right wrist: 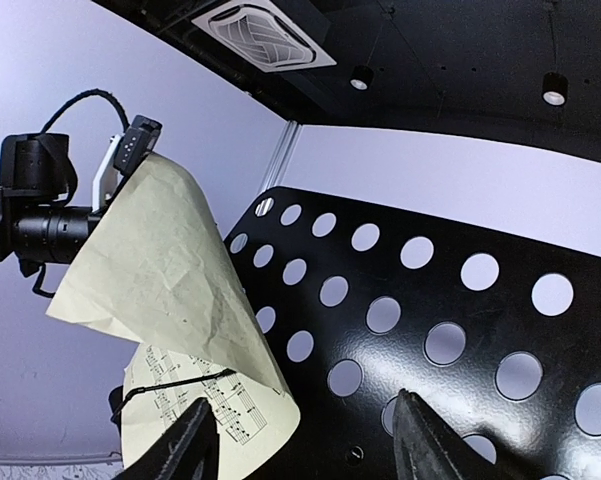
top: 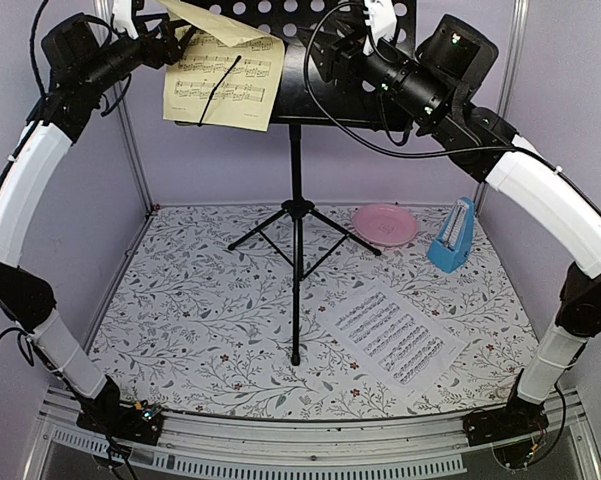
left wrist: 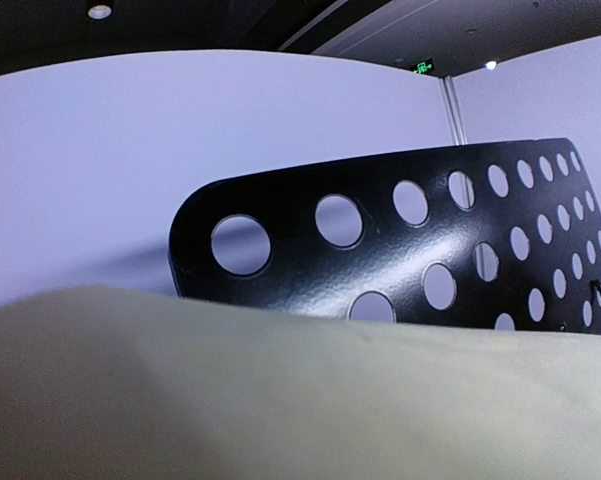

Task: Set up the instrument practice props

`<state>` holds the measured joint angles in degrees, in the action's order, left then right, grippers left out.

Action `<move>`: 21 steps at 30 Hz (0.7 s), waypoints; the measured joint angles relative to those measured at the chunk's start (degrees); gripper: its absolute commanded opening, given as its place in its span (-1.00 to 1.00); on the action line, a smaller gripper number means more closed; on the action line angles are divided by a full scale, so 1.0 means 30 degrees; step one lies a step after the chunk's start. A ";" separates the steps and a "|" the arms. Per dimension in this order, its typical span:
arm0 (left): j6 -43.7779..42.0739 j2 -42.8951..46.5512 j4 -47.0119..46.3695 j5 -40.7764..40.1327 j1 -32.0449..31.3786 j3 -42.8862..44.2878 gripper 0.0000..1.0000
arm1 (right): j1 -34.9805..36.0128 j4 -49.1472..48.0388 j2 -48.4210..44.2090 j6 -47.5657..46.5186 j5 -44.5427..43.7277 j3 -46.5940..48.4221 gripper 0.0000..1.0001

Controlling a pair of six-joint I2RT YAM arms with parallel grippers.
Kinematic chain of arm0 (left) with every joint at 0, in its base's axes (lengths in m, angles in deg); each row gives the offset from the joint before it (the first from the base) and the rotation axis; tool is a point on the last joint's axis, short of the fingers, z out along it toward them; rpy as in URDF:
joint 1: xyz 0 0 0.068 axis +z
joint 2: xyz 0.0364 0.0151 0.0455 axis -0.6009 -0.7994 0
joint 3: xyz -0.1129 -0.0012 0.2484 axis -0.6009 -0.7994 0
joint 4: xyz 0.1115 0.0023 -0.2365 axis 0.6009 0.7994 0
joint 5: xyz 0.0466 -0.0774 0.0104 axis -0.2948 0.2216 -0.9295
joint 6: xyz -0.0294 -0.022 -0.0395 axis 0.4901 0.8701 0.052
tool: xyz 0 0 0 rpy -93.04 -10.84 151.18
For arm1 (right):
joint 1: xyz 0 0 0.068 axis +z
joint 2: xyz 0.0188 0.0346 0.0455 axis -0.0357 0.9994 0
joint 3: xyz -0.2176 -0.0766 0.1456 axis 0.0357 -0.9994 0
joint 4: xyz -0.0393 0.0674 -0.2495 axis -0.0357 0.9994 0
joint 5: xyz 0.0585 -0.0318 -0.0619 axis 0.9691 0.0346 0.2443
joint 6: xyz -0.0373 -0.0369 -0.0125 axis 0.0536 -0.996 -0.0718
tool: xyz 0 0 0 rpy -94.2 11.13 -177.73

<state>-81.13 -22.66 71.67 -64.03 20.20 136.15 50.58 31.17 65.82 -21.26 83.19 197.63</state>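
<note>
Right pincer (right wrist: 305, 445) released, fingers apart; stand (right wrist: 430, 330) plate just ahead. Left pincer (top: 165, 42) touched bent top corner of yellow sheet (top: 225, 85); grip could not be told. Yellow sheet leaned on stand. White sheet (top: 395, 335), metronome (top: 454, 238) well below both pincers, on table (top: 180, 320).

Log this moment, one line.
yellow sheet: on music stand, top folded over; left gripper: at fold; right gripper: open; white sheet, metronome: on table

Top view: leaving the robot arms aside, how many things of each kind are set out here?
music stand: 1
sheets of music: 2, the pale-yellow sheet on the stand, the white sheet on the table
blue metronome: 1
pink plate: 1
Total: 5
</note>
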 measured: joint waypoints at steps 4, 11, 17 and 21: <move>0.0073 -0.0335 -0.0379 0.0831 0.0423 0.0015 0.80 | 0.0000 0.0816 -0.0627 0.0328 0.0401 -0.0066 -0.10; 0.0605 -0.0423 -0.1188 0.1749 0.1180 0.0168 0.57 | 0.0000 0.1821 -0.0816 0.1173 0.1494 -0.0175 -0.27; 0.1341 -0.0532 -0.2164 0.3191 0.1333 0.0299 0.30 | 0.0015 0.2004 -0.0503 0.2011 0.2535 -0.0168 -0.32; 0.1698 -0.0678 -0.2652 0.3927 0.1333 0.0299 -0.01 | 0.0044 0.2011 0.0058 0.2623 0.3060 -0.0131 -0.33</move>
<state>-76.04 -24.69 63.72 -52.24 24.20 137.05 50.71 37.21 65.99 -13.39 92.37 197.23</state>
